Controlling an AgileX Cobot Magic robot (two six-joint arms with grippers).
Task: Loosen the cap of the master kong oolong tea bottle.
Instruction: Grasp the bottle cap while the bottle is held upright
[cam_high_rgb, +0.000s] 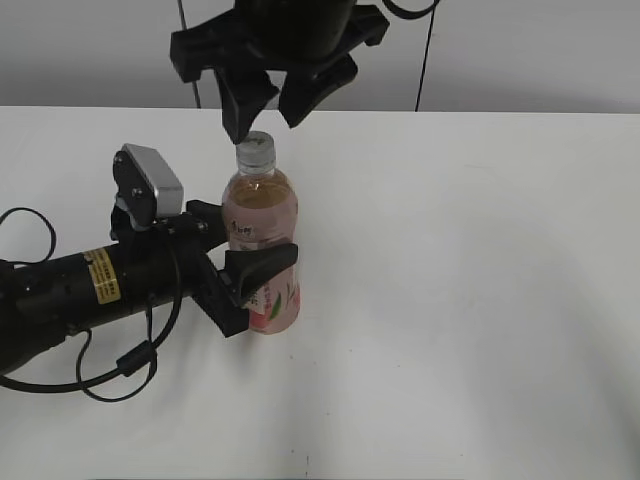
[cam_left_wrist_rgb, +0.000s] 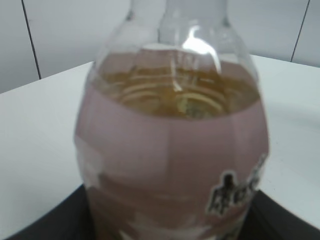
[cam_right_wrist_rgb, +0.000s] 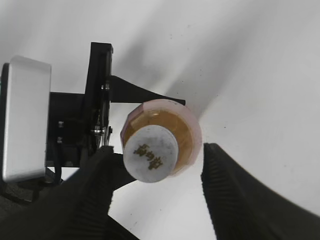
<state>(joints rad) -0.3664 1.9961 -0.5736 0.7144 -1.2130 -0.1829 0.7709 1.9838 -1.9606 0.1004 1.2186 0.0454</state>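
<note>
Your left gripper (cam_high_rgb: 245, 250) pinched the master kong oolong tea bottle (cam_high_rgb: 262, 240), upright left of centre on the white table (cam_high_rgb: 480, 280), around its labelled body. Your right gripper (cam_high_rgb: 262, 105) hung above the cap (cam_high_rgb: 255, 149), fingers (cam_right_wrist_rgb: 240, 195) spread, clear of it on both sides.

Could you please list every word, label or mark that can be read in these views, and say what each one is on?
Nothing can be read outright.
Bottle label: black Chinese characters, too blurred to read in the left wrist view.
Cap: a small dark printed mark on top, too small to read.
Left arm's yellow sticker: fine print, too small to read.
</note>
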